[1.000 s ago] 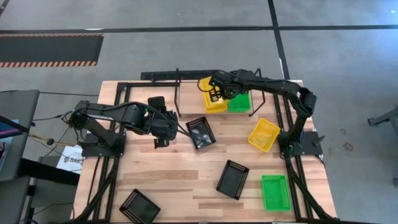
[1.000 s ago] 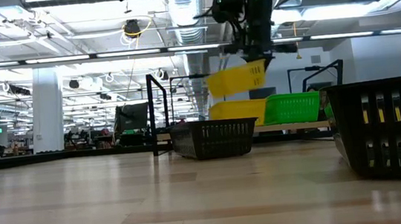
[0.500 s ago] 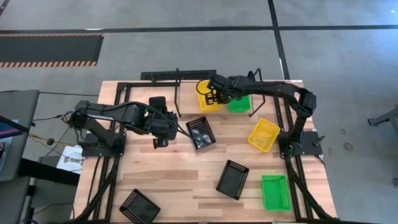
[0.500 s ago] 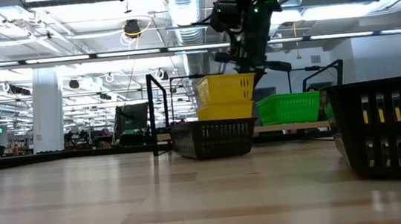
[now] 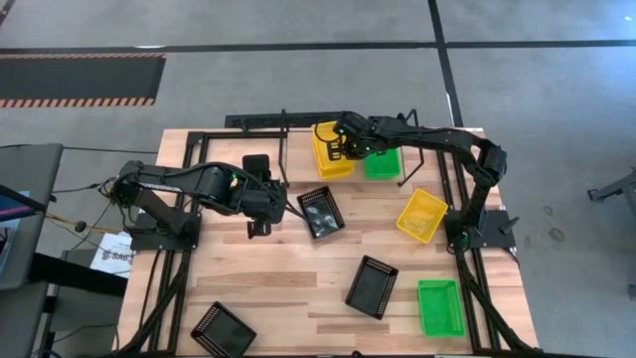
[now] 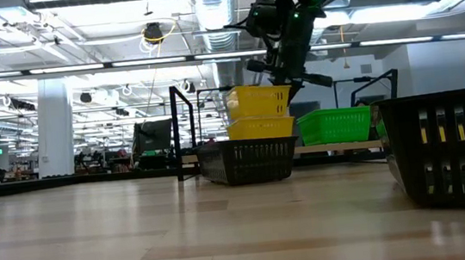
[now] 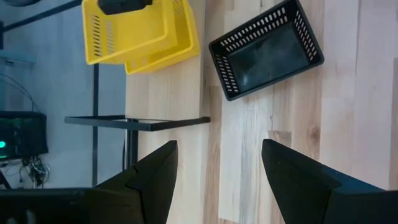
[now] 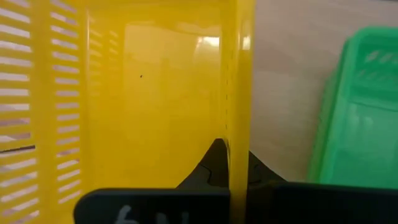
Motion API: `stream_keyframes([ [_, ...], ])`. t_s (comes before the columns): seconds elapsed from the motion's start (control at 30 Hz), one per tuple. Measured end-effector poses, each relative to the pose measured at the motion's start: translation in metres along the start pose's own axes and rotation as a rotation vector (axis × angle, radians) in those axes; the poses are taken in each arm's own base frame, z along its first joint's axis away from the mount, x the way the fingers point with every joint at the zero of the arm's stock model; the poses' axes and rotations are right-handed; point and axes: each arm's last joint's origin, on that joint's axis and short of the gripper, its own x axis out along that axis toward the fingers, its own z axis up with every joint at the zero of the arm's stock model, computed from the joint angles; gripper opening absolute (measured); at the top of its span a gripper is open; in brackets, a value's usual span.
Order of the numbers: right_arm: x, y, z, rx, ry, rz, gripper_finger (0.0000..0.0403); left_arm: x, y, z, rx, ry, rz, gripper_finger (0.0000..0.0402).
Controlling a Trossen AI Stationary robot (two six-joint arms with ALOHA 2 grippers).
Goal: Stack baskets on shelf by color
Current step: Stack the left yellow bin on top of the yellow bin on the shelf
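Note:
On the shelf [image 6: 348, 145] at the table's far middle, a yellow basket [image 6: 260, 128] sits beside a green basket [image 5: 381, 165]. A second yellow basket [image 5: 331, 151] sits level on the first, slightly offset. My right gripper [image 5: 345, 148] is shut on this upper one. My left gripper [image 7: 217, 186] stands open above the table's left half. It points toward a black basket [image 7: 266, 50] on the tabletop and has nothing between its fingers. My right gripper pinches the upper yellow basket's side wall [image 8: 239, 112], the one next to the green basket. One finger [image 8: 211, 163] is inside the basket and one outside. The fingers slant down from above. The basket stays level, its bottom on the lower yellow basket.
On the tabletop lie a third yellow basket [image 5: 421, 215] at the right, a black basket [image 5: 372, 286] and a green one [image 5: 439, 306] toward the near right. Another black basket [image 5: 222, 330] lies at the near left. Black frame bars run along the table's edges.
My right gripper has moved down and a little toward the table's left with the yellow basket. The basket hung tilted above the shelf. It has levelled out and now sits on the other yellow basket.

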Motion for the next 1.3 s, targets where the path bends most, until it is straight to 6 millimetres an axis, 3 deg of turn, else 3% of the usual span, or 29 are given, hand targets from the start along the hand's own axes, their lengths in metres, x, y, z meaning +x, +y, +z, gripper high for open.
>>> stream_keyframes([
  [0.37, -0.0002, 0.0004, -0.0026, -0.098, 0.033, 0.012, 0.0003, 0.0000, 0.0000, 0.0000, -0.005, 0.000, 0.000, 0.0222],
  [0.73, -0.0005, 0.0018, -0.0040, -0.106, 0.038, 0.019, 0.0057, 0.0000, -0.0001, 0.0011, -0.014, -0.010, -0.001, 0.0222],
  [1.3, -0.0063, -0.0016, 0.0039, -0.143, 0.027, -0.022, 0.0061, 0.0000, -0.0001, 0.0011, -0.021, -0.010, -0.001, 0.0222],
])
